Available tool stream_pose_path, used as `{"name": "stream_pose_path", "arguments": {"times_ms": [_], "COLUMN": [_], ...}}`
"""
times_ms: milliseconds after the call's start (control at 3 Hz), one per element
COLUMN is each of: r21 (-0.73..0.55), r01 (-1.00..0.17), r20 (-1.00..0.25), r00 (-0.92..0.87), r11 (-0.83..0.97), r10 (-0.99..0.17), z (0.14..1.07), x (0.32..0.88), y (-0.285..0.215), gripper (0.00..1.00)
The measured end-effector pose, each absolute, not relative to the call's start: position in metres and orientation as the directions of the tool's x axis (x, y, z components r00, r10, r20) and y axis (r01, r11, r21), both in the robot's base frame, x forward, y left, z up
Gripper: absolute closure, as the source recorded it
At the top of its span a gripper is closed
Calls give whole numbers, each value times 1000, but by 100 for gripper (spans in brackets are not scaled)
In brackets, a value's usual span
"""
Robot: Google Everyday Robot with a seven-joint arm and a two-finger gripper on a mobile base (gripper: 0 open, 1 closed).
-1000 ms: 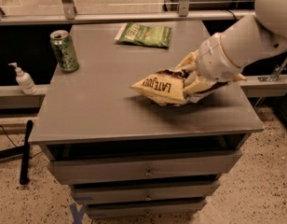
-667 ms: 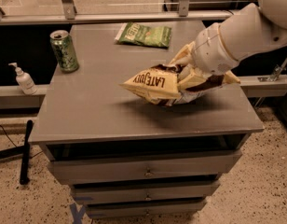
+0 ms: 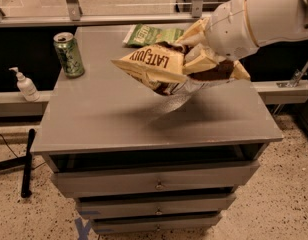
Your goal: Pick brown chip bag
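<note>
The brown chip bag [image 3: 159, 66] has a dark brown middle, pale yellow ends and black "LATE JULY" text. It hangs in the air above the middle of the grey cabinet top [image 3: 109, 116], tilted, with its printed end pointing left. My gripper [image 3: 201, 59] comes in from the right on a white arm and is shut on the bag's right half. The bag's shadow lies on the top below it.
A green soda can [image 3: 69, 54] stands at the back left of the top. A flat green bag [image 3: 149, 35] lies at the back, partly behind the lifted bag. A white pump bottle [image 3: 25, 85] stands on a ledge to the left. Drawers are below the top.
The gripper has lifted the brown chip bag clear of the cabinet top and carried it upward; earlier it rested on or just above the surface.
</note>
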State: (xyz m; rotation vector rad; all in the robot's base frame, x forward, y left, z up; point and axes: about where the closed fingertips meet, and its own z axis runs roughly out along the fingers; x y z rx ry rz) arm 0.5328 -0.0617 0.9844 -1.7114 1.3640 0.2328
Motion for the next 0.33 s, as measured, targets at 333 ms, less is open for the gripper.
{"name": "stream_pose_path", "arguments": {"times_ms": [333], "r21": [-524], "r01": [-851], "r20": [-631], "r00": [372], "r11": [21], "r10": [-680], "z": [984], "x": [533], "y": [-62], "gripper": [100]}}
